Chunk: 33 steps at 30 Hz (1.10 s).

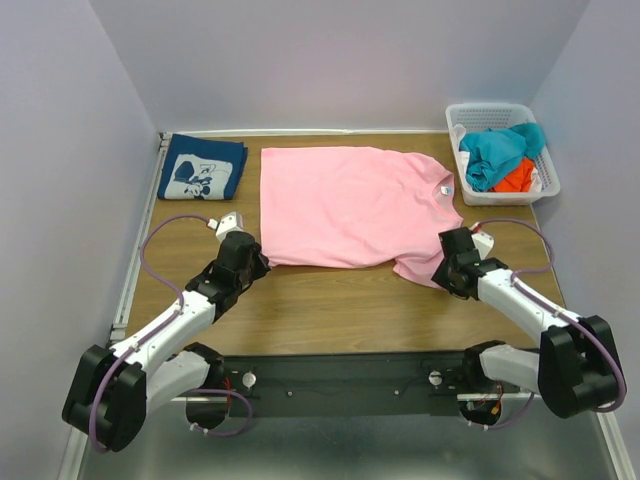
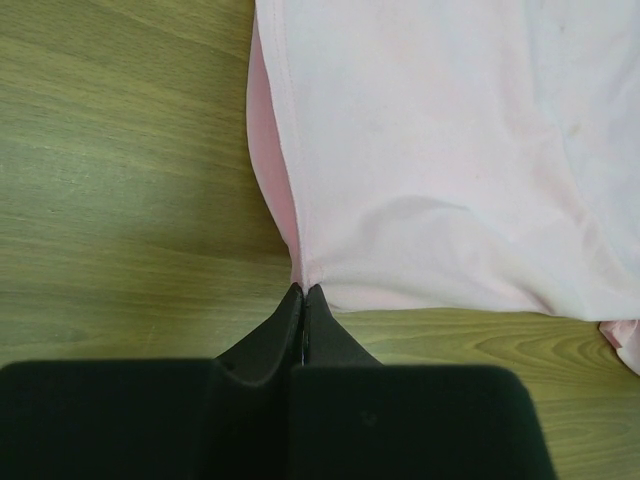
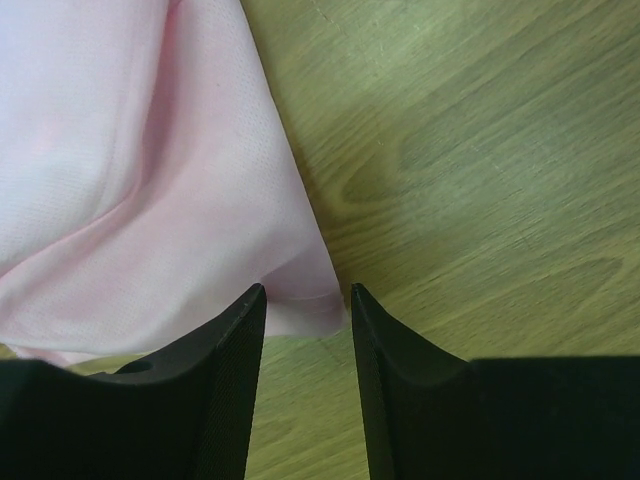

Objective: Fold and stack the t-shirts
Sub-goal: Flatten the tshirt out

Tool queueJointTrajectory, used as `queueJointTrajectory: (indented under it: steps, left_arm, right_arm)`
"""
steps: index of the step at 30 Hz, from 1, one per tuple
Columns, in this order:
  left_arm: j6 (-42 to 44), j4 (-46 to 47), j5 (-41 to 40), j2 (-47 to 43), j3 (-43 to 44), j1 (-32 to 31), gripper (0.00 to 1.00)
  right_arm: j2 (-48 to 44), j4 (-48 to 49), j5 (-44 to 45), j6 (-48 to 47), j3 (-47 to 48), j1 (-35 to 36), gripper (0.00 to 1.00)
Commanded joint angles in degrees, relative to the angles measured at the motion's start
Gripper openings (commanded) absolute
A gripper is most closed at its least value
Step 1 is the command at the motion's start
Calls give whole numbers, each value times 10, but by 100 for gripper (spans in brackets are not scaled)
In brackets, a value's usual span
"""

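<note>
Two t-shirts before you | pink t-shirt point(image 1: 350, 205) flat | navy t-shirt point(image 1: 203, 167) folded, far left | left gripper point(image 2: 303, 292) pinching pink hem corner | right gripper point(image 3: 307, 292) open astride sleeve edge

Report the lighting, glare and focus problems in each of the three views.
Top external: even light, sharp, no glare. Left wrist: the pink t-shirt is overexposed almost to white, and the left claw is a featureless black mass. Right wrist: wood grain on the table is crisp; the right claw is underexposed.

Plain pink t-shirt point(image 1: 350, 205); navy t-shirt point(image 1: 203, 167), white cartoon print; white basket point(image 1: 490, 108), teal cloth point(image 1: 500, 150), orange cloth point(image 1: 517, 177); brown wood-grain table point(image 1: 330, 300).
</note>
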Motion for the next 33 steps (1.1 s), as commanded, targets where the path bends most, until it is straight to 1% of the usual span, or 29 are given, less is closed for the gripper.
queueJointTrajectory:
  steps: [1, 3, 6, 7, 8, 9, 10, 11, 12, 13, 16, 20, 22, 24, 25, 29, 33]
  left_arm:
    - [6, 3, -23, -3, -2, -4, 0]
    - [7, 2, -24, -3, -3, -4, 0]
    - [6, 2, -26, -3, -4, -4, 0]
    - [5, 1, -26, -3, -4, -4, 0]
    - [5, 0, -27, -3, -4, -3, 0]
    - [5, 0, -26, -3, -4, -4, 0]
    - [5, 0, -27, -2, -3, -4, 0]
    - [5, 0, -28, -2, -3, -4, 0]
    - [4, 1, -28, -2, -3, -4, 0]
    - [4, 0, -28, -1, -2, -4, 0]
    - [3, -1, -25, -3, 2, -4, 0]
    - [-5, -14, -32, -14, 31, -4, 0]
    - [-10, -16, -34, -23, 50, -4, 0]
    - [-7, -16, -38, -29, 80, -4, 0]
    - [-5, -21, -39, -30, 102, -3, 0]
    - [-6, -48, -69, -40, 158, -3, 0]
    - [-1, -72, -118, -70, 210, -3, 0]
  right_arm:
    - [22, 7, 0, 11, -15, 1, 46]
    - [30, 12, -4, 11, -13, 1, 46]
    - [44, 25, -17, 8, -14, 0, 41]
    - [51, 29, -18, 7, -14, 1, 36]
    - [54, 32, -23, 7, -15, 1, 35]
    - [58, 35, -28, 6, -17, 1, 25]
    - [61, 39, -32, 5, -18, 1, 17]
    - [63, 41, -32, 4, -18, 1, 12]
    - [63, 42, -32, 4, -19, 1, 9]
    - [61, 44, -31, 3, -18, 1, 1]
    - [38, 44, -33, -1, -6, 1, 1]
    - [-36, 43, -31, -16, 32, 1, 1]
    - [-88, 42, -15, -18, 66, 1, 1]
    - [-114, 40, -12, -25, 95, 0, 1]
    - [-130, 40, -11, -35, 125, 0, 1]
    - [-146, 38, 18, -54, 196, 0, 1]
    - [-158, 36, 66, -84, 270, 0, 1]
